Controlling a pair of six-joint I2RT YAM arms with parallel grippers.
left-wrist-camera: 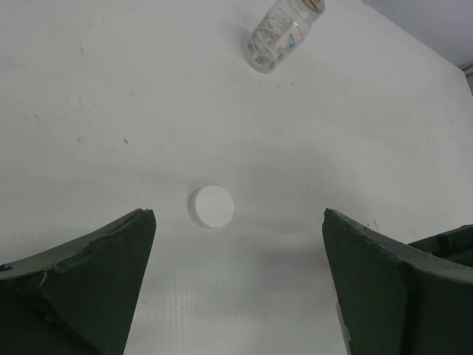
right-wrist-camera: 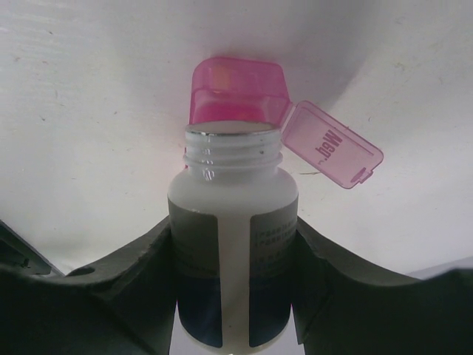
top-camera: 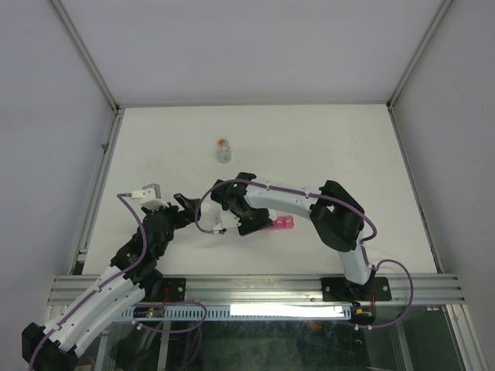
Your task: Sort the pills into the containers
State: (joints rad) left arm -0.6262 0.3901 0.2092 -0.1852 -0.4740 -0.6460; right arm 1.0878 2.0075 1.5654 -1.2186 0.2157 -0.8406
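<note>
The pink pill organiser (right-wrist-camera: pixel 236 92) lies on the table, one lid (right-wrist-camera: pixel 332 144) marked "Wed" flipped open; it also shows in the top view (top-camera: pixel 282 225). My right gripper (right-wrist-camera: pixel 233 237) is shut on a white bottle with a dark label (right-wrist-camera: pixel 233 296). The bottle is uncapped and its mouth sits right at the organiser's open compartment. In the top view my right gripper (top-camera: pixel 255 220) is just left of the organiser. My left gripper (left-wrist-camera: pixel 240 281) is open and empty above the table, a round white cap (left-wrist-camera: pixel 213 206) lying just ahead of it. No loose pills show.
A small clear bottle with an orange-brown top (top-camera: pixel 223 149) stands behind both grippers; it also shows in the left wrist view (left-wrist-camera: pixel 284 33). Part of the right arm (left-wrist-camera: pixel 443 248) is close on the left gripper's right. Metal frame rails (top-camera: pixel 100 178) border the table.
</note>
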